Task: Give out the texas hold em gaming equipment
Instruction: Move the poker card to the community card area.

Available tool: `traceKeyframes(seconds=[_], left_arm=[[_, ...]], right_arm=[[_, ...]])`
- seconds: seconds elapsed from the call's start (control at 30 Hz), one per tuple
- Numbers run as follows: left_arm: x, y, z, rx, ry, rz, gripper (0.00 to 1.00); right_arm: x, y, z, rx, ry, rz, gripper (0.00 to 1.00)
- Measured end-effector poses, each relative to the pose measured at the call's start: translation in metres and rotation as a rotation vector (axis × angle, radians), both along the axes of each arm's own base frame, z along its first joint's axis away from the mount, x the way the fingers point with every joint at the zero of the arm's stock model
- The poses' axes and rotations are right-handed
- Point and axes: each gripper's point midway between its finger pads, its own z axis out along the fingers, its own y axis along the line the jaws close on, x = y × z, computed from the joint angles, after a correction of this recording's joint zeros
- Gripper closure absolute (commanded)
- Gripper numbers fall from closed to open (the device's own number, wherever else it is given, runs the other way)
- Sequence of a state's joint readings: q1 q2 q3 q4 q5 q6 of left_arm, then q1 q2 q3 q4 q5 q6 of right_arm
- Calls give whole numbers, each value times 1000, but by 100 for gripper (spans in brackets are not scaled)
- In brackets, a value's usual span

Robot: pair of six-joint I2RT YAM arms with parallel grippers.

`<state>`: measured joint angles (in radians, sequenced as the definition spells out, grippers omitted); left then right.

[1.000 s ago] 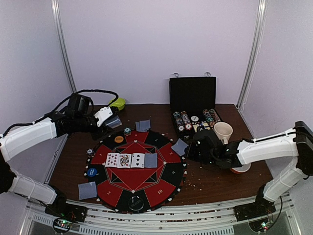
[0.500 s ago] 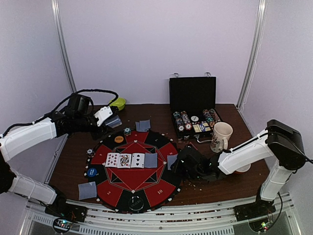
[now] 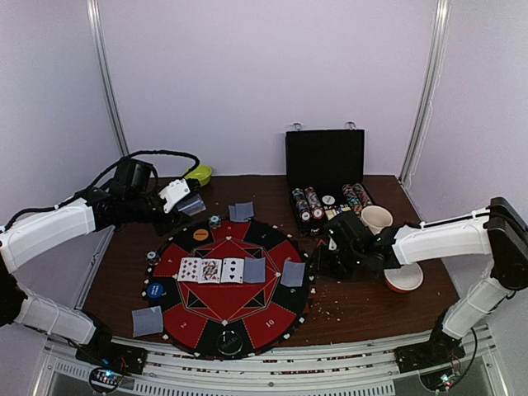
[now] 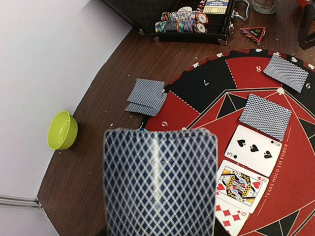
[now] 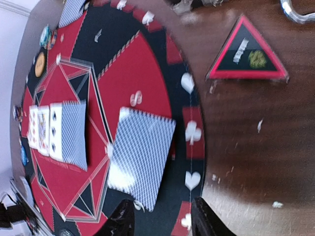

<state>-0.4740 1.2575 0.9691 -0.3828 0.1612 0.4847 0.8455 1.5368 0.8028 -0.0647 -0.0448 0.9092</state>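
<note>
Arms reach inward from either side of the brown wooden table [image 3: 371, 305]. The left one stretches forward along the far left side, and its left gripper [image 3: 186, 201] is clamped on a deck of cards [image 4: 160, 182] whose blue-and-white diamond lattice back fills the near part of the left wrist view. The right arm bends across with its wrist low beside the round red-and-black mat [image 3: 264, 326]. We see the right gripper [image 5: 162, 219] with its two dark fingertips apart and nothing between them, hanging just off a face-down card [image 5: 141, 157] that lies flat on the mat's right part.

Only the wrist views give us detail. On the left we read a three of spades [image 4: 255, 150] and a queen [image 4: 238, 184], with a pair of overlapped face-down cards [image 4: 146, 96] at the mat's edge and a glossy lime bowl [image 4: 62, 130] by the wall. On the right we see a red-rimmed black triangle [image 5: 247, 51] on the bare wood. The top view shows us the open black case [image 3: 324, 165] with its rows of striped chips [image 3: 309, 202], the white mug [image 3: 377, 219] and the orange bowl [image 3: 404, 279]
</note>
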Motion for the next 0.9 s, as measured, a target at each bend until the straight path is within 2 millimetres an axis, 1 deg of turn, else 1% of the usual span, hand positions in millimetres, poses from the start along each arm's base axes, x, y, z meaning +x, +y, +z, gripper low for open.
traceKeyframes(seconds=[0.1, 0.13, 0.2, 0.33, 0.43, 0.63, 0.77, 0.9], left_arm=[[0, 0, 0, 0, 0, -1, 62], [0, 0, 0, -1, 0, -1, 62], [0, 0, 0, -1, 0, -1, 62], [0, -1, 0, -2, 1, -3, 62], [0, -1, 0, -2, 0, -3, 61], [0, -1, 0, -2, 1, -4, 62], [0, -1, 0, -2, 1, -4, 61], [0, -1, 0, -2, 0, -4, 61]], right_arm=[[19, 1, 6, 25, -1, 6, 69], [25, 2, 4, 32, 6, 11, 71], [30, 7, -4, 34, 29, 32, 72], [25, 16, -28, 31, 98, 73, 73], [20, 19, -39, 32, 131, 91, 75], [19, 31, -40, 75, 139, 119, 93], [21, 34, -39, 91, 136, 114, 100], [25, 38, -37, 104, 129, 108, 100]])
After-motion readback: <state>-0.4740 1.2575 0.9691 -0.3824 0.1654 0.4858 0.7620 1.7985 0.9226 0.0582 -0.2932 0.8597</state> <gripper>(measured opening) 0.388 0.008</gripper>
